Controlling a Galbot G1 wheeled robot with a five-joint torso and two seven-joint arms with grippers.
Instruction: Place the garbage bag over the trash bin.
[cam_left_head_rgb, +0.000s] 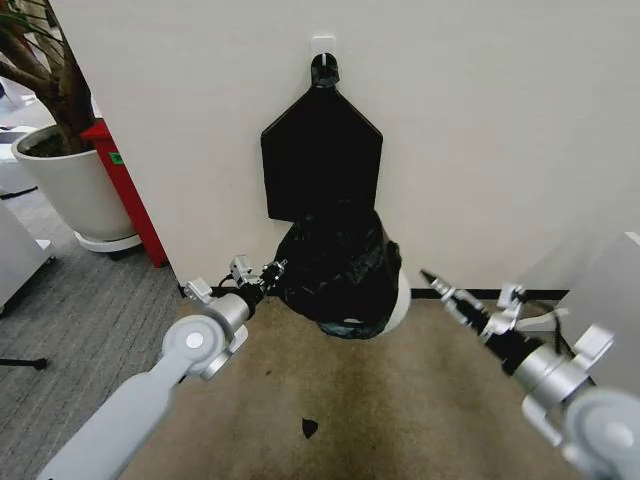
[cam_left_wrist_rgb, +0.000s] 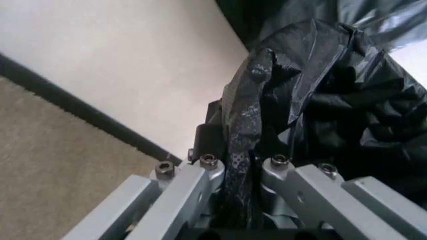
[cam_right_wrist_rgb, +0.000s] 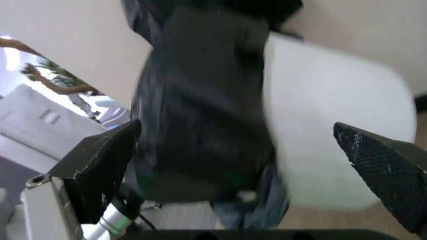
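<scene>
the bag hangs crumpled against the wall, draped over the bin, whose white side shows at the bag's right edge above the carpet. the left gripper is clamped on a fold of the bag at its left side. the right gripper moves just right of the bin, jaws spread wide, apparently touching nothing. a flat black bundle hangs from a hook above.

Left hand clamped on garbage bag fold, beside wall
</scene>
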